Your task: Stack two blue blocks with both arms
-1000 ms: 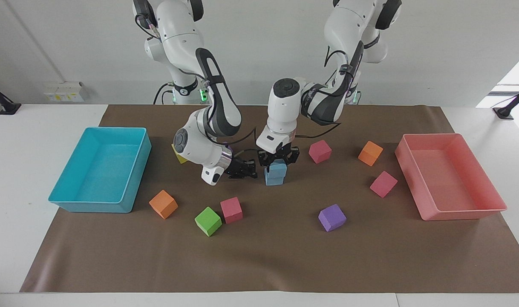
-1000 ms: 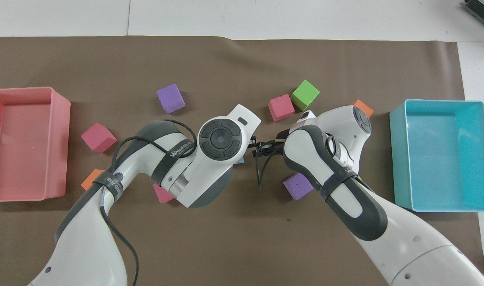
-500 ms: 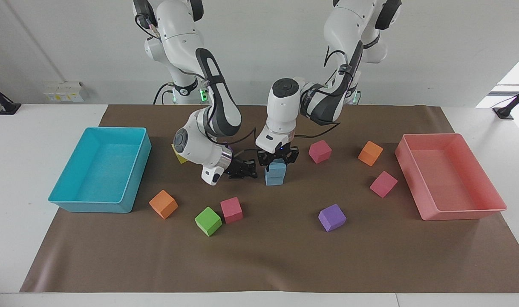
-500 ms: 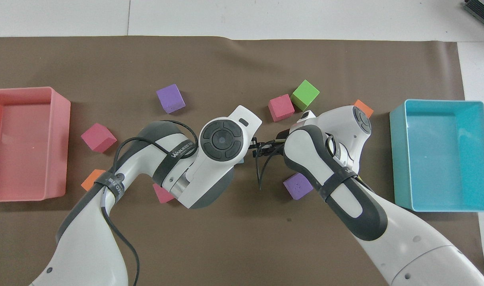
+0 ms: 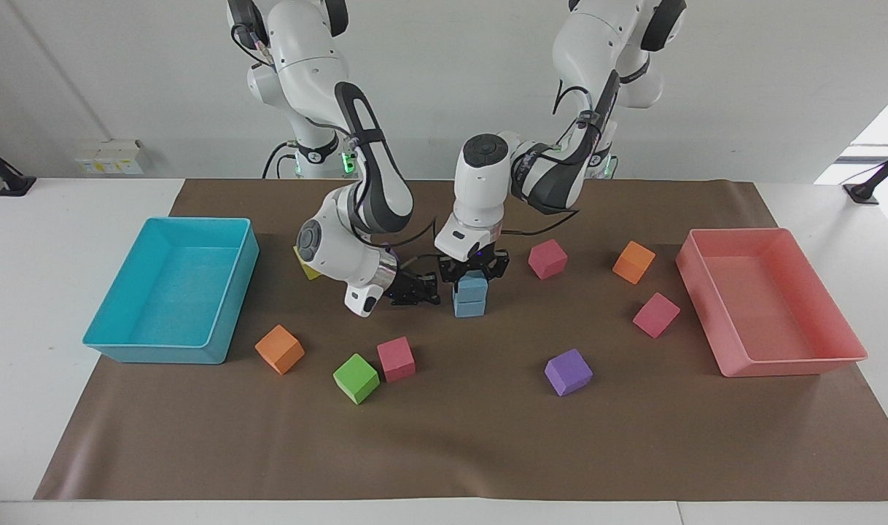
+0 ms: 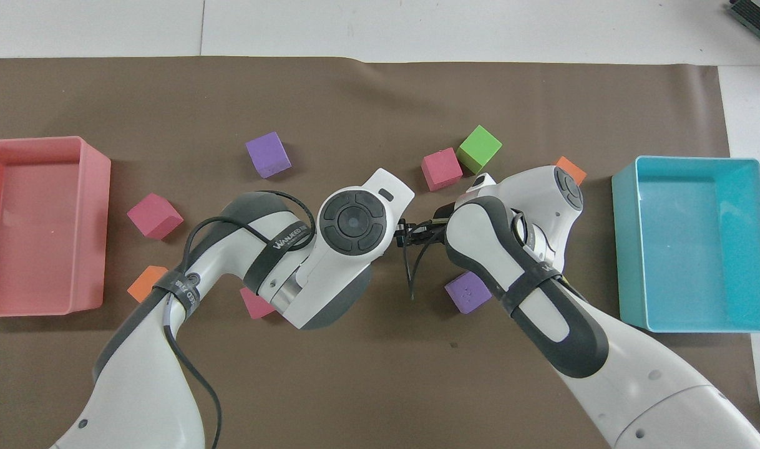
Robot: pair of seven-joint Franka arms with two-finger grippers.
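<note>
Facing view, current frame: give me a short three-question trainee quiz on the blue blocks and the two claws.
1. True or false: one blue block sits on top of the other.
2. Which claw is shut on the top blue block? A) left B) right
3. What is the other claw doing?

Key:
1. True: the top blue block rests on the bottom blue block, nearly aligned.
2. A: the left claw comes down onto it from above.
3. The right claw is shut, holds nothing, and sits low beside the stack, toward the blue tray.

One camera faces the robots from high across the table; another looks steeply down (both share the brown mat)
</note>
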